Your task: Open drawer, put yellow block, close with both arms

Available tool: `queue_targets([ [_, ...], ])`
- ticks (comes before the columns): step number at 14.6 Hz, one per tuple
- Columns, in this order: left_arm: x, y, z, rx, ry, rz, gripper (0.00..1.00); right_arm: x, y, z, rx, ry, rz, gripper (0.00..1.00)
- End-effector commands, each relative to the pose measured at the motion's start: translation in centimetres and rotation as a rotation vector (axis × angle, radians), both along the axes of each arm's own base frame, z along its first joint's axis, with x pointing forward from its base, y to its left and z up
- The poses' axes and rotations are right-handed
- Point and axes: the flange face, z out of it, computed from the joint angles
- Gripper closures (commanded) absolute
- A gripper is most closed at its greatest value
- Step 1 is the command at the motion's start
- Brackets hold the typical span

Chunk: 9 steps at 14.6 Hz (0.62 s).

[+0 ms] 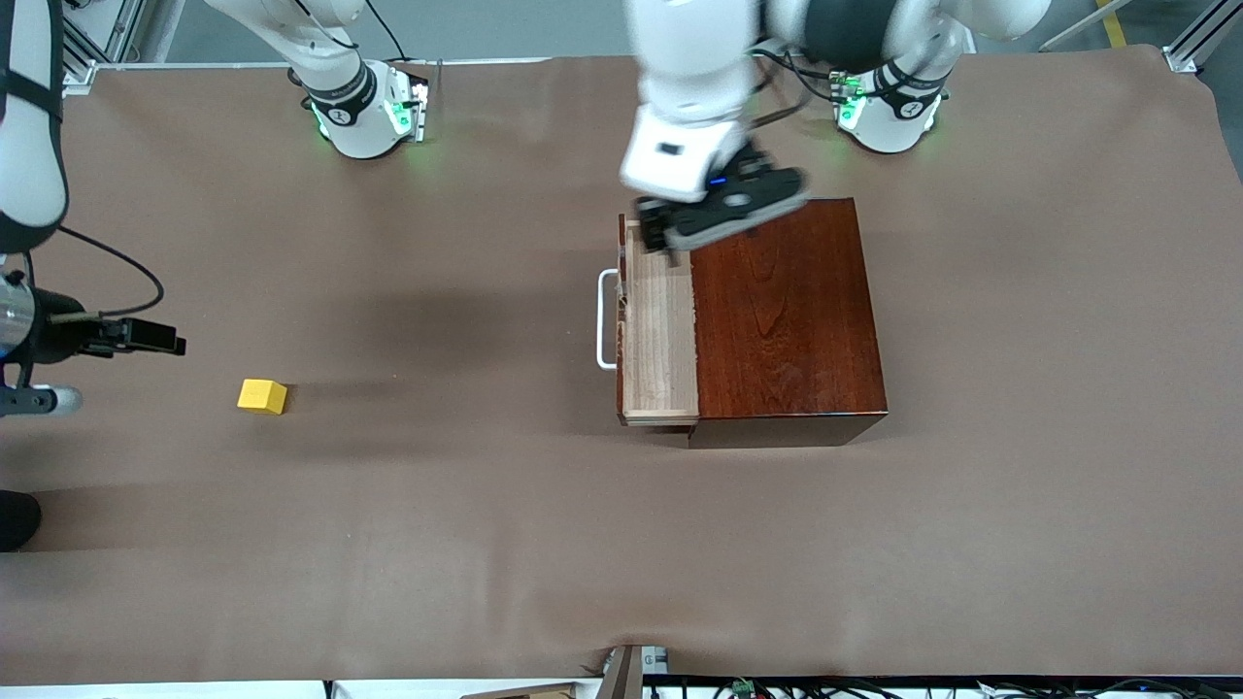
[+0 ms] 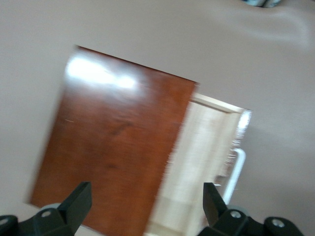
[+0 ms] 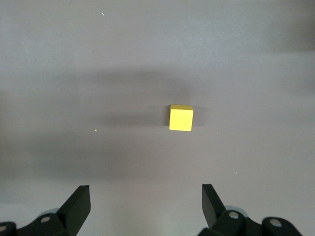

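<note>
Plain yellow block (image 3: 181,118) carries no writing.

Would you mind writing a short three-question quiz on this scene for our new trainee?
1. True or false: the drawer is pulled partly out of the wooden box.
2. Where is the yellow block? A) in the drawer B) on the table, toward the right arm's end C) held by a gripper
3. Fill in: the left gripper hangs over the ____.

Key
1. True; the tray shows and holds nothing.
2. B; the right gripper is open above it.
3. Drawer, at its edge nearest the bases; the fingers are spread.
</note>
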Motion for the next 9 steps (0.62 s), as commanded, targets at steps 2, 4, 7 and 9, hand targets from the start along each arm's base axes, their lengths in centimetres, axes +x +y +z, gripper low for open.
queue_targets([
  [2, 0.1, 6.3, 2.4, 0.016, 0.064, -0.016, 0.0, 0.5, -1.2, -3.4, -0.008, -0.012, -0.024, 0.0],
  [4, 0.5, 10.0, 3.5, 0.013, 0.069, -0.011, 0.0, 0.6, -1.7, -5.8, -0.015, -0.048, -0.032, 0.0],
  [7, 0.1, 16.0, 5.2, 0.007, 0.083, -0.052, 0.0, 0.7, -2.1, -8.2, -0.038, -0.041, -0.022, 0.0],
  [9, -0.2, 19.2, 6.0, 0.003, 0.087, -0.053, 0.0, 1.0, -2.7, -9.9, -0.04, -0.029, -0.029, 0.0],
])
